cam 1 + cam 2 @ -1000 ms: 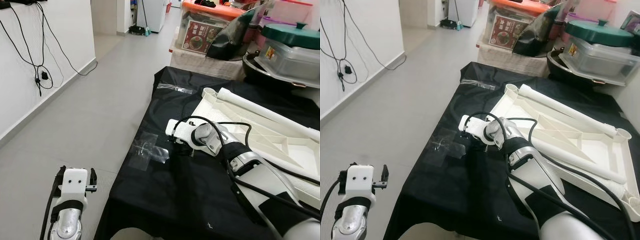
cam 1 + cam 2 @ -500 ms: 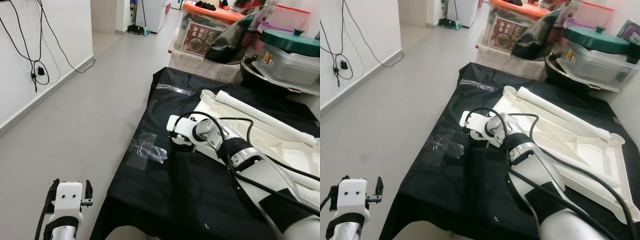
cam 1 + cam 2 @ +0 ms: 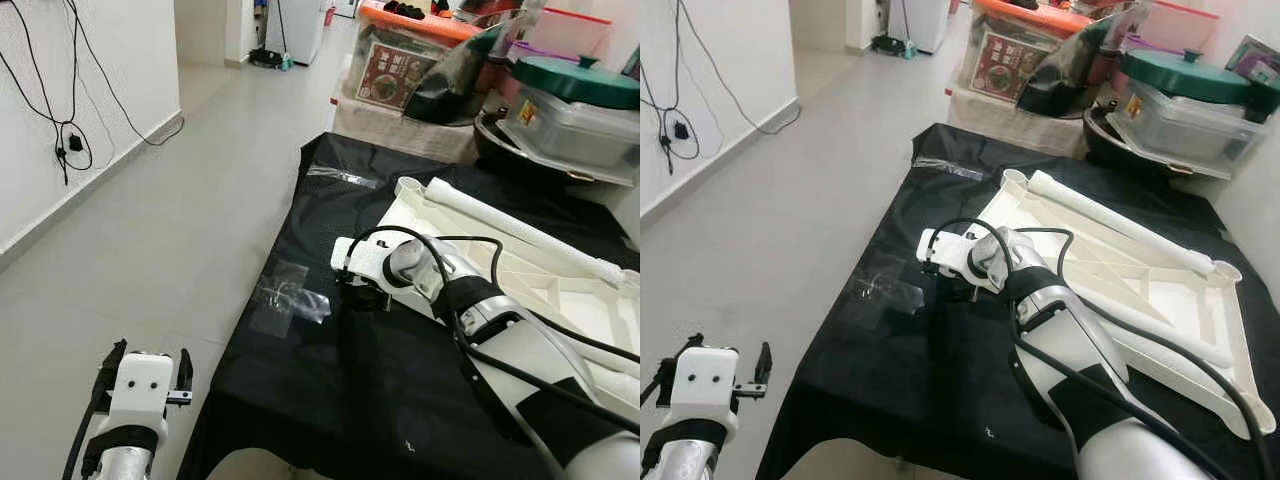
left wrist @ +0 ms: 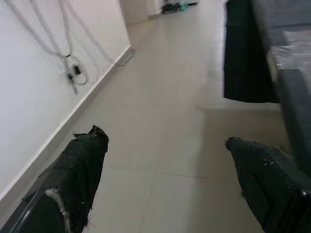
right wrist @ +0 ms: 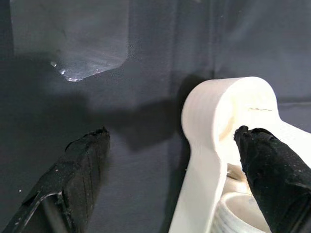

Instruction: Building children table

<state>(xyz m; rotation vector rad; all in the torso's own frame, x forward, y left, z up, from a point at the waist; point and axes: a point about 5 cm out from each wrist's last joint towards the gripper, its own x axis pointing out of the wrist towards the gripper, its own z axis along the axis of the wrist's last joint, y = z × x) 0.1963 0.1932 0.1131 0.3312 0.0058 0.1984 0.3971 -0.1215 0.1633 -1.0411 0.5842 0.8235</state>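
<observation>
my right gripper hangs fingers apart over the corner socket of the white tabletop, which lies upside down on the black cloth. judged early: two legs lie loose on it, none fitted. my left gripper is idle and spread over the floor. box label unreadable.

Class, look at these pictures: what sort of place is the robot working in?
Probably a lived-in home: a grey tiled floor, stacked plastic storage boxes and a white fridge-like appliance down the passage.
</observation>
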